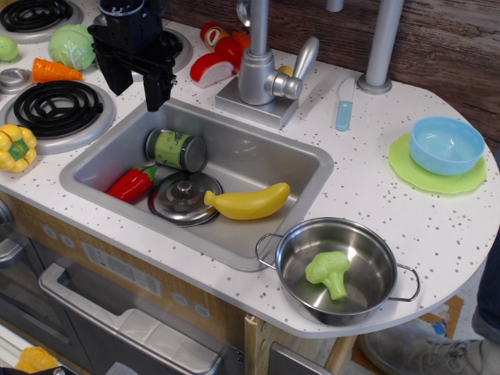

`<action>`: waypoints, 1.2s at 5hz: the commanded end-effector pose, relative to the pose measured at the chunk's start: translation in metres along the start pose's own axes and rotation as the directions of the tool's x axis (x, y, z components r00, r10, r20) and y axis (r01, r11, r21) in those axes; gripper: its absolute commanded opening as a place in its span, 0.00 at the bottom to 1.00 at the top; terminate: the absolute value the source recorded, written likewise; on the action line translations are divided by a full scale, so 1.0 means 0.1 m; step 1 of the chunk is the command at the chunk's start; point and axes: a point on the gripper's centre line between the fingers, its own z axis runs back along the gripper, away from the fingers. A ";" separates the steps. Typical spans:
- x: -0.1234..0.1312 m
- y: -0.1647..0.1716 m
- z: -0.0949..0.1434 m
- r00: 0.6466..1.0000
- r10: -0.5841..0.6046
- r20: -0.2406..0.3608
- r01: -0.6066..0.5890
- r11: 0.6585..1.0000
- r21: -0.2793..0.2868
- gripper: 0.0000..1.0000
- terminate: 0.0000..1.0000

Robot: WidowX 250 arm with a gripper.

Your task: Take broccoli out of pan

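1. The broccoli (pixel 329 272) lies inside the pan (pixel 373 244), on its floor, head toward the left and stalk pointing lower right.
2. The pan sits on the speckled counter (pixel 391 199) in the lower right of the frame, just beside the front right corner of the sink (pixel 306 168), its wire handles sticking out left and right.
3. In the sink lie a yellow banana (pixel 248 202) resting partly on a steel lid (pixel 180 199), a red pepper (pixel 133 182) at the left and a green can (pixel 175 149) on its side toward the back.
4. The gripper (pixel 137 80) hangs in the upper left of the frame, above the sink's back left corner and well apart from the pan; its black fingers point down, spread, with nothing between them.
5. At the right, a blue bowl (pixel 447 144) stands on a green plate (pixel 406 168).
6. At the far left are a cabbage (pixel 71 45), a carrot (pixel 53 72) and a yellow pepper (pixel 16 148) around the burners.
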 end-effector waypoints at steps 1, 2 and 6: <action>0.00 0.00 0.00 1.000 0.000 0.000 0.000 1.000 0.000 1.00 0.00; -0.06 -0.42 0.41 0.999 0.049 -0.015 -0.049 0.998 0.036 1.00 0.00; -0.51 -2.30 1.06 0.997 0.078 -0.017 -0.078 0.997 0.002 1.00 0.00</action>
